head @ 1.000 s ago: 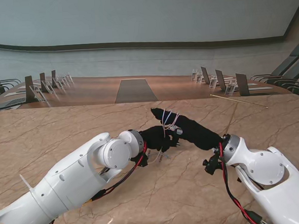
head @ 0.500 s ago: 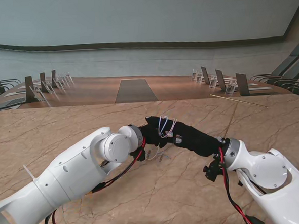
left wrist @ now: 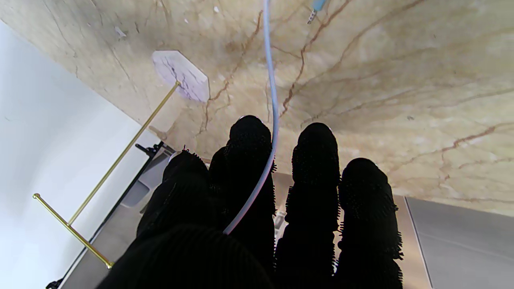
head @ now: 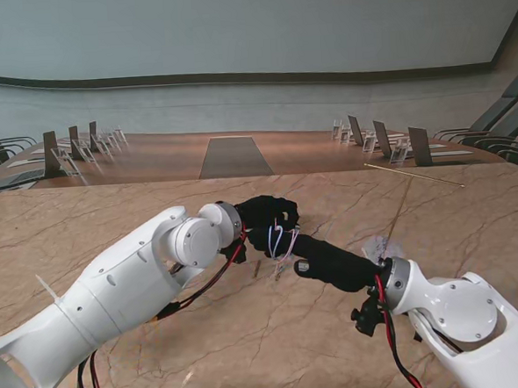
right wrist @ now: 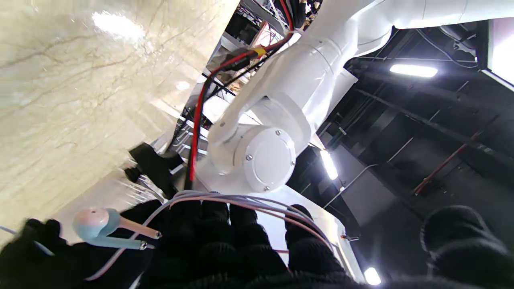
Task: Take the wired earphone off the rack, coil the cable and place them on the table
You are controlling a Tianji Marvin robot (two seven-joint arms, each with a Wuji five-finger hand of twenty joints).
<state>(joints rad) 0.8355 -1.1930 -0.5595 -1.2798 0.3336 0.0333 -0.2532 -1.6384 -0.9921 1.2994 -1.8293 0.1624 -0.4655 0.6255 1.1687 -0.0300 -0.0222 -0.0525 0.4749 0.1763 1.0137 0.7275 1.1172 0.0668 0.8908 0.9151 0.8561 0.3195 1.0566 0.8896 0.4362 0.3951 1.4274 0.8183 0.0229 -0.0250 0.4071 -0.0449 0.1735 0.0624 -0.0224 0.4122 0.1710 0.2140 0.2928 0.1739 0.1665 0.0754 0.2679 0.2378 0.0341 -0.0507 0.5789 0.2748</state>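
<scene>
The white earphone cable (head: 280, 240) lies in loops around the fingers of my right hand (head: 326, 261), which is open. In the right wrist view the loops (right wrist: 245, 202) cross the black gloved fingers (right wrist: 209, 237), and the two earbuds (right wrist: 93, 224) hang beside them. My left hand (head: 264, 215) sits just beyond the right fingertips, touching them. In the left wrist view one cable strand (left wrist: 273, 100) runs out of the palm between two fingers (left wrist: 249, 160), and the plug (left wrist: 311, 16) dangles over the table.
The rack's marble base (left wrist: 181, 75) and gold rod (left wrist: 124, 152) with its crossbar (left wrist: 70, 230) stand to my right. From the stand, the crossbar (head: 413, 175) shows as a thin gold line. My left forearm (right wrist: 277, 116) fills the right wrist view. Chairs ring the far table.
My right hand has drawn back nearer to me with the cable loops on its fingers. My left hand has moved from nearer me to the far side of the right fingertips.
</scene>
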